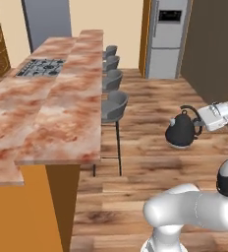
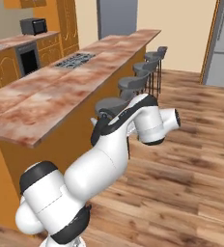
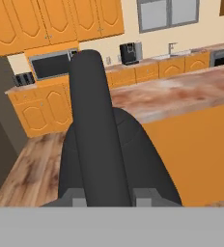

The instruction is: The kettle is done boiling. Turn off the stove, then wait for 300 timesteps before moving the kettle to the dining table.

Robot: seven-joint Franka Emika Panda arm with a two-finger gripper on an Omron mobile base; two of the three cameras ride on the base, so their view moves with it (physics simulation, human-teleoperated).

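The claw [image 1: 200, 121] is clamped on the arched handle of the kettle [image 1: 180, 131], its two tips [image 3: 143, 197] pressed against either side of the thick black bar that rises up the middle of the hand view. In the left base view the kettle hangs in the air over the wooden floor [image 1: 150, 128], well apart from the stools [image 1: 113, 106] and from the long dining table [image 1: 76, 118] beyond them. The stove [image 1: 41, 67] sits far back on the same table. The kettle looks stiff and smooth, likely weighty if it holds water, so it may swing under the thin handle; a hold on the upright side of the arch, as now, should keep it level and the spout from tipping. It should be carried slowly and set down flat on the slab, clear of its edge.
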